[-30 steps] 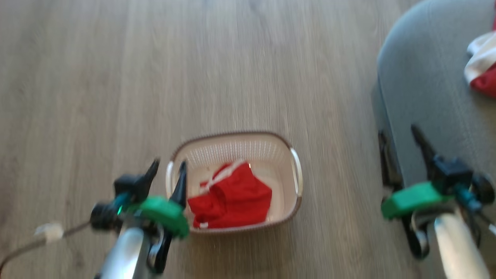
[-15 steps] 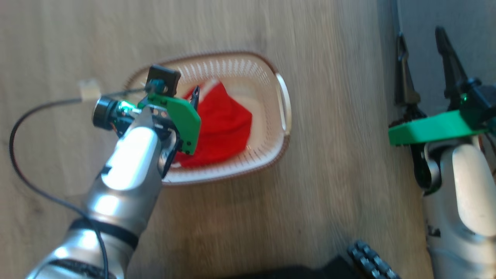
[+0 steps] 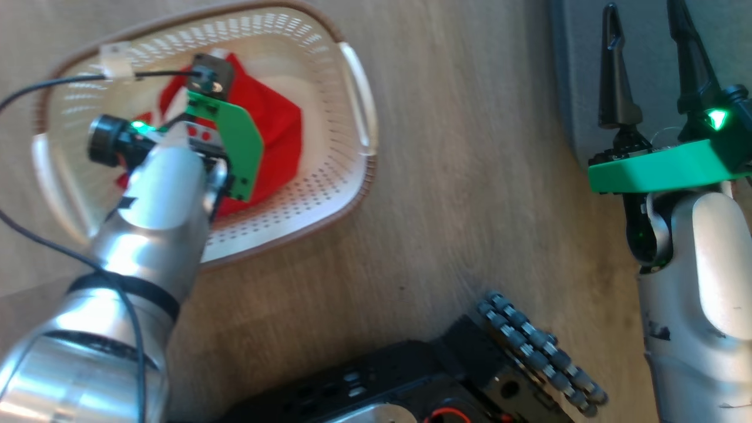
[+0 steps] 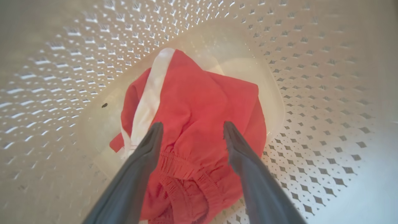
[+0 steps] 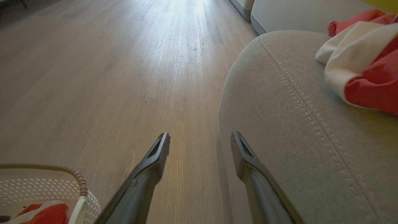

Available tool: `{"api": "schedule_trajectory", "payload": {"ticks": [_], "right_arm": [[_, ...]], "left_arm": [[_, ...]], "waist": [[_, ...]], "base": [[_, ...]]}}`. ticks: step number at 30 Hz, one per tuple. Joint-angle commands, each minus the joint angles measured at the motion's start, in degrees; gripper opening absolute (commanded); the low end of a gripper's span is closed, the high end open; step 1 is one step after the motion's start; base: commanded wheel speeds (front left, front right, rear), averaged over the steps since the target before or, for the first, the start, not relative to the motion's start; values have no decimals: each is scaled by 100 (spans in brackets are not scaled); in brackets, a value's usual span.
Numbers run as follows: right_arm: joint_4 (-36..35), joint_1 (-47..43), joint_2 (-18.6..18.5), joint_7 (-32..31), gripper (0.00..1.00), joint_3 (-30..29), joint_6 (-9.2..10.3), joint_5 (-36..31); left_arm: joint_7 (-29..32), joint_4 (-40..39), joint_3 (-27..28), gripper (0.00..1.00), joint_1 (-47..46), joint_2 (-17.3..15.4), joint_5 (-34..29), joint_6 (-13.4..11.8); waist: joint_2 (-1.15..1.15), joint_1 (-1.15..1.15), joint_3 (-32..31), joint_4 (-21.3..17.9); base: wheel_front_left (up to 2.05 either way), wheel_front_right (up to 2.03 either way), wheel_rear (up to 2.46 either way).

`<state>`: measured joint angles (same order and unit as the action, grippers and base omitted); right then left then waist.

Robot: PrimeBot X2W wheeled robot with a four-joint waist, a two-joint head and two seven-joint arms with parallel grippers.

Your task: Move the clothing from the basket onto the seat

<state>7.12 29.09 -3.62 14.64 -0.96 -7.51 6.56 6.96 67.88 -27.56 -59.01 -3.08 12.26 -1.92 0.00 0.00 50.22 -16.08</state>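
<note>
The left gripper (image 4: pixel 192 124) is hanging inside the cream laundry basket (image 4: pixel 311 93) with its fingers spread apart and gripping nothing, and the crumpled red shorts (image 4: pixel 202 102) with a white stripe are lying on the basket floor just beyond and between its tips. The right gripper (image 5: pixel 200 134) is idling, its fingers likewise apart and empty, with the grey seat cushion (image 5: pixel 279 124) just ahead to its right, where a red-and-white garment (image 5: pixel 360 65) is already resting. The job is looking roughly half done: the shorts are waiting to be pinched, lifted out and carried across.
</note>
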Motion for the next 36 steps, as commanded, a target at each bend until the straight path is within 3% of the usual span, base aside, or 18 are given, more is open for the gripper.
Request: {"api": "schedule_trajectory", "payload": {"ticks": [1,9,23,24,25,27,36], "right_arm": [[-198,-152,48,36,100,85,2,69],[-272,-540,71,36,100,-19,2,323],[-515,-900,73,36,100,-84,2,417],[-524,-908,74,36,100,-91,2,411],[-532,-914,74,36,100,-99,2,406],[-551,-923,74,36,100,-105,2,399],[-529,-841,74,36,100,-85,2,444]], "left_arm": [[-51,19,98,100,-34,-176,31,-49],[152,453,128,100,-181,-544,88,-166],[367,581,19,100,-65,-514,202,-23],[356,583,8,92,-65,-508,207,-5],[343,585,-1,48,-63,-496,217,25],[321,588,-4,0,-54,-475,255,111],[142,598,-75,0,-58,-510,318,318]], "waist": [[0,0,242,-273],[0,0,430,-508],[0,0,483,-396],[0,0,487,-385],[0,0,488,-375],[0,0,488,-362],[0,0,414,-378]], "base": [[0,0,0],[0,0,0],[0,0,0],[0,0,0],[0,0,0],[0,0,0],[0,0,0]]}}
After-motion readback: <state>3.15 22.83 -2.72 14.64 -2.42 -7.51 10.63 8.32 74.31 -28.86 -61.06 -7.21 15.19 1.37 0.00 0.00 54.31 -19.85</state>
